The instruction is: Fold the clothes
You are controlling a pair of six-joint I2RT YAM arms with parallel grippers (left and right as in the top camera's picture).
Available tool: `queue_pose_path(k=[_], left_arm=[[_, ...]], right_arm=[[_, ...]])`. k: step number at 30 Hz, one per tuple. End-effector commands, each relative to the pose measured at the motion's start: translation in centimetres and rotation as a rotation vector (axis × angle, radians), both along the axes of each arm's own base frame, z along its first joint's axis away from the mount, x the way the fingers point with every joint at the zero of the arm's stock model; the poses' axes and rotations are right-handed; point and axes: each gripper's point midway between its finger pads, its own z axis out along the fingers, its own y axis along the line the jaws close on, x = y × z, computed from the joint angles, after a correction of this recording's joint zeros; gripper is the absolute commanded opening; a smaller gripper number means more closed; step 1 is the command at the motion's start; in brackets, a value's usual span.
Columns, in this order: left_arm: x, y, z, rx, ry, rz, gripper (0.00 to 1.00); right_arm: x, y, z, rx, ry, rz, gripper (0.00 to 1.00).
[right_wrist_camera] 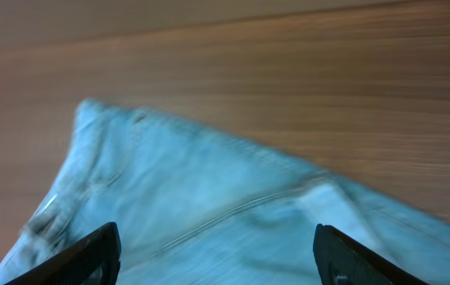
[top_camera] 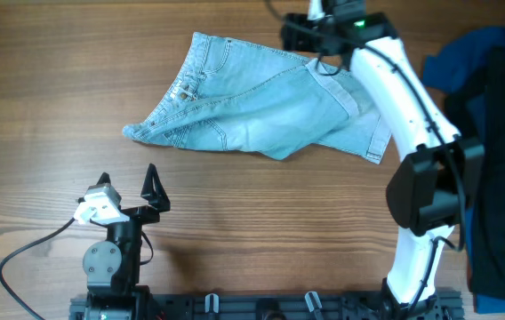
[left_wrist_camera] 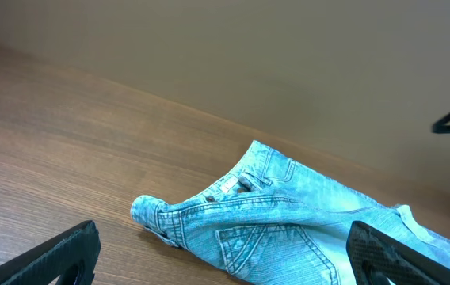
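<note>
The light blue denim shorts (top_camera: 261, 102) lie crumpled and partly folded over on the wooden table, waistband toward the upper left. They also show in the left wrist view (left_wrist_camera: 288, 226), stitched back pocket up, and blurred in the right wrist view (right_wrist_camera: 209, 198). My right gripper (top_camera: 310, 36) is open and empty, hovering above the far right part of the shorts; its fingertips (right_wrist_camera: 217, 253) are spread wide over the denim. My left gripper (top_camera: 128, 187) is open and empty, near the front left of the table, short of the shorts (left_wrist_camera: 225, 261).
A heap of royal-blue and black garments (top_camera: 497, 133) lies along the right edge of the table. The right arm's white links (top_camera: 404, 98) cross above the shorts' right side. The arm bases stand at the front edge (top_camera: 261, 307).
</note>
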Motion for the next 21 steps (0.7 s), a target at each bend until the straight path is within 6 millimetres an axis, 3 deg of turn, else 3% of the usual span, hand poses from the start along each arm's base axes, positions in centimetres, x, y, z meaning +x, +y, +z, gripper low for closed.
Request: queue_pose_path(k=[1,2,5,8,12,21], left_arm=[[0.0,0.1,-0.1,-0.014,0.001,0.010,1.00],[0.0,0.1,-0.1,-0.014,0.001,0.010,1.00],[0.0,0.1,-0.1,-0.014,0.001,0.010,1.00],[0.0,0.1,-0.1,-0.014,0.001,0.010,1.00],[0.0,0.1,-0.1,-0.014,0.001,0.010,1.00],[0.0,0.1,-0.1,-0.014,0.001,0.010,1.00]], right_arm=[[1.7,-2.3,-2.3,-0.023,0.018,-0.096,0.78],[2.3,-3.5,-4.3,-0.088,0.027,-0.138,0.78],[3.0,-4.4,-7.3,-0.204,0.036,-0.093,0.79],[3.3,-5.1,-10.7,-0.242,0.076,-0.047,0.63],[3.4,-6.2,-14.0,-0.246,0.125,-0.040,0.63],[4.0,-3.8,-14.6,-0.110,0.107,0.066,0.67]])
